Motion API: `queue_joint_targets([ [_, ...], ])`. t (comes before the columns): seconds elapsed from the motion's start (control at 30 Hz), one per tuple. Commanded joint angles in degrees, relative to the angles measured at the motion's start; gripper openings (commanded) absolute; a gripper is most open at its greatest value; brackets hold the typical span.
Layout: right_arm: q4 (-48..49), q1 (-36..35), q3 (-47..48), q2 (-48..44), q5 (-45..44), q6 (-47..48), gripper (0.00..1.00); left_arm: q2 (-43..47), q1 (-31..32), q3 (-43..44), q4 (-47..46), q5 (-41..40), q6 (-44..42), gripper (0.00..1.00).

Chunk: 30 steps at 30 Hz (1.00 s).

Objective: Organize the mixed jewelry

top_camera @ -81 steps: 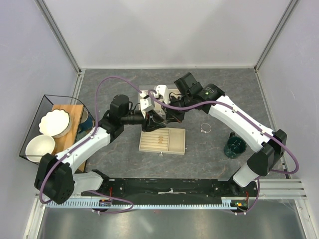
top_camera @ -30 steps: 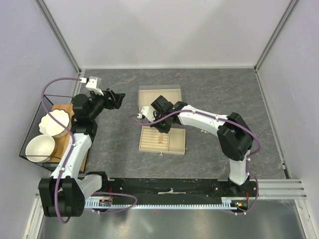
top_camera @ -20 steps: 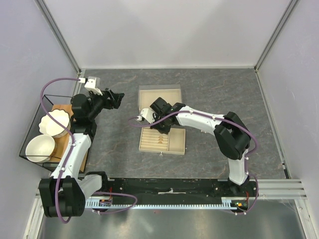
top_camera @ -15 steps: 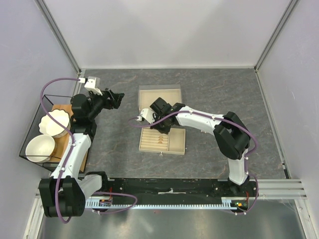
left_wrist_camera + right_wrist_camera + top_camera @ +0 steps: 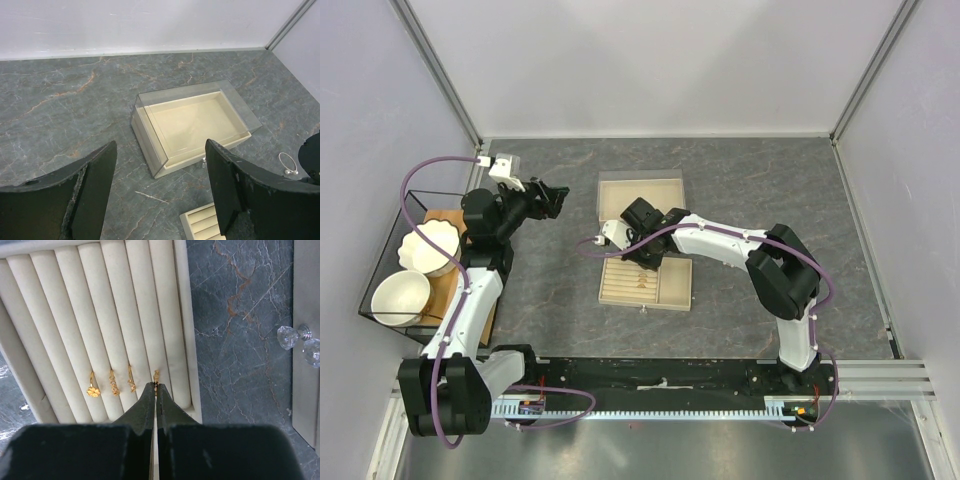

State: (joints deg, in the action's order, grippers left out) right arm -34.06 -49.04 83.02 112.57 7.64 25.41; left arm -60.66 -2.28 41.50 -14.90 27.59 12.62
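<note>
Right tool (image 5: 156, 386) fully closed, tips at the rightmost of four small gold rings (image 5: 131, 383) seated in the beige slotted tray (image 5: 65, 315); can't tell if it's pinched. Left tool (image 5: 160, 147) wide open, empty, above the grey marble desk (image 5: 75, 100). Thin silver wire hoop (image 5: 288, 164) lies on the desk near the tray.

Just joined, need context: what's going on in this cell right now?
The right end effector is shut, its tips at a small gold ring in a slot of the beige slotted tray, beside three gold rings already seated. Whether it grips that ring is unclear. The left end effector hangs open off to the left, holding nothing. A thin silver wire hoop lies on the grey table.
</note>
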Motion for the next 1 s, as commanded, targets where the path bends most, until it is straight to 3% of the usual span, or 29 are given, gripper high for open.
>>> queue_joint_targets([
  [0.0, 1.1, -0.5, -0.3, 1.0, -0.2, 0.7, 0.0, 0.4, -0.6, 1.3, -1.3, 1.2, 1.6, 0.79],
  [0.97, 1.3, -1.1, -1.5, 1.8, -3.1, 2.3, 0.0, 0.3, -1.3, 1.0, -1.7, 2.7, 2.4, 0.79],
])
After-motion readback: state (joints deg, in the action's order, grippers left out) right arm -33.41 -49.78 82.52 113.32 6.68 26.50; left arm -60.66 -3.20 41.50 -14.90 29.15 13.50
